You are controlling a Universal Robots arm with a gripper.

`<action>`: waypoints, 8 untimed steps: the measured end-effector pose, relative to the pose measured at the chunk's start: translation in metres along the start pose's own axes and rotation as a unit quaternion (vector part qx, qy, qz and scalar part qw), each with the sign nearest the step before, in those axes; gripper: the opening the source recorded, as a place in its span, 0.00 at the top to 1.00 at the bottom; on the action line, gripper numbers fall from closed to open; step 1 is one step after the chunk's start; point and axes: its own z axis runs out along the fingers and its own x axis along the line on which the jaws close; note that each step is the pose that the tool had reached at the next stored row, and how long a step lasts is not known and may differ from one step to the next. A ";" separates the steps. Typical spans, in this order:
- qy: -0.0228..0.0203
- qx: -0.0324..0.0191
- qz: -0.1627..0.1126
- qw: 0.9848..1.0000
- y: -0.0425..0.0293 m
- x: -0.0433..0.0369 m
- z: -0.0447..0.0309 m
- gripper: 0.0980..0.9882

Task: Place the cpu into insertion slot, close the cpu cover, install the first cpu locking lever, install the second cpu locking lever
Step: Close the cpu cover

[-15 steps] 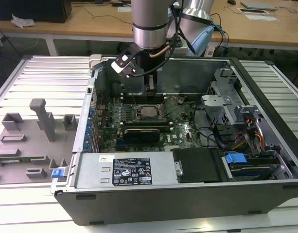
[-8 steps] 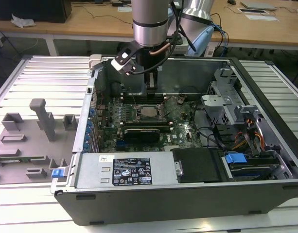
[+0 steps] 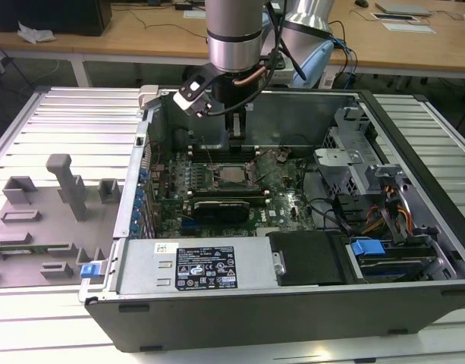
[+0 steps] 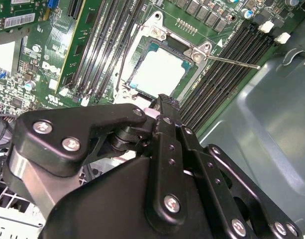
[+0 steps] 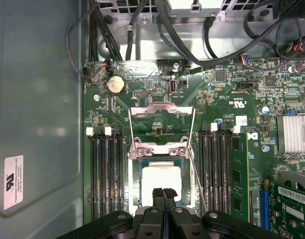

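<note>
The chip (image 3: 234,175) is already sitting in the socket (image 5: 136,185), mid-frame in the exterior view; the cover (image 5: 162,106) is standing open, a lever (image 4: 232,60) unlatched. The gripper (image 5: 163,191) is hovering above, jaws pinched together, empty.

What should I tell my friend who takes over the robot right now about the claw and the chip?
Claw: shut, holding nothing, hanging just over the cpu.
Chip: the cpu lies flat in the insertion slot on the green motherboard.
Cpu cover: open, tipped up off the slot.
Lever: a thin rod sticking out free beside the slot.
Done: cpu placed.
Not done: cover closed, levers locked.
</note>
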 end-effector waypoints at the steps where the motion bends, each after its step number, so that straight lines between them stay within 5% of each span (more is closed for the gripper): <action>1: 0.000 0.000 0.000 1.000 0.0000 0.0000 0.0000 0.99; 8: 0.000 0.000 0.000 1.000 0.0039 0.0001 -0.0041 0.99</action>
